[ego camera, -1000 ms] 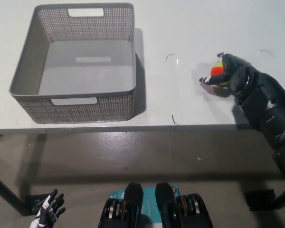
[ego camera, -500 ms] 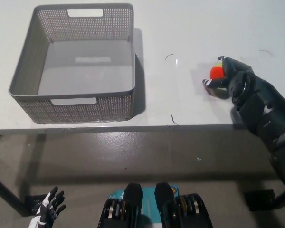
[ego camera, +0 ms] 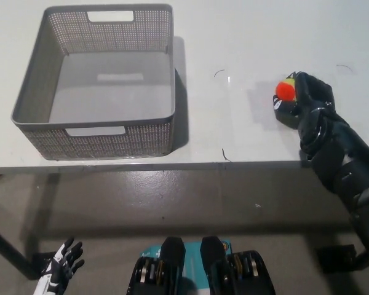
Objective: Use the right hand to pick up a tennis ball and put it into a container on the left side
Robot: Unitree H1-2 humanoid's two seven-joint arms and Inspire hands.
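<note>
Since a second ago the right hand (ego camera: 302,98) has drawn in around the ball (ego camera: 286,90) and turned, so the ball now sits higher in its grip, orange side showing, with a sliver of yellow at its top. Black fingers wrap it from the right and below; the hand is closed on the ball. Whether the ball has cleared the desk (ego camera: 234,49) I cannot tell, though the shadow just to its left suggests a slight lift.

The step in hand is securing the grasp and starting the carry. The basket (ego camera: 166,132) stands well apart to the left, empty, with walls that the ball must clear. A good carry would raise the ball well above the rim height first, then travel left across the bare desk, and let go only once it is over the basket's floor, low enough that the ball does not bounce out. Much of the ball is exposed on its left side, so the grip may be shallow; a quick swing could roll it out of the fingers.

The left hand (ego camera: 60,270) rests low at the lower left, below the desk edge, fingers spread, holding nothing.
</note>
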